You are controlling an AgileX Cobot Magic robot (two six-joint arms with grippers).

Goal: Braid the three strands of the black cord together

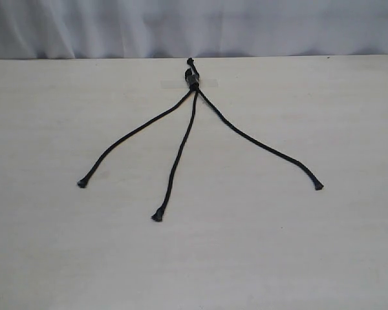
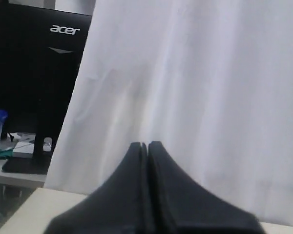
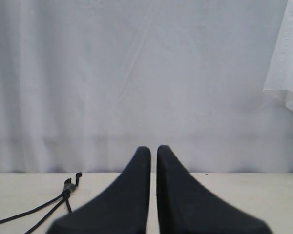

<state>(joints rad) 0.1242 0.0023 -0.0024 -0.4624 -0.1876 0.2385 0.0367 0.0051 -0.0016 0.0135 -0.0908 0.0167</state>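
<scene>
Okay, black cord (image 1: 193, 81) lies flat on the pale table (image 1: 52, 258), its knotted end by the middle of the far edge, short stub pointing at the white curtain (image 1: 278, 26). The three strands (image 1: 180, 152) fan out from the knot toward the near edge, unbraided and apart from each other. Left strand (image 1: 132, 135) runs toward the left edge, right strand (image 1: 258, 143) toward the right edge, and the middle one reaches closest to the near edge. All three end in frayed tips.

I see neither arm in the exterior view. Left gripper (image 2: 145, 145) has its fingers pressed together, nothing between them, with an Acer monitor (image 2: 34, 73) behind. Right gripper (image 3: 153, 148) shows only a sliver of gap, empty, well apart from the knot.
</scene>
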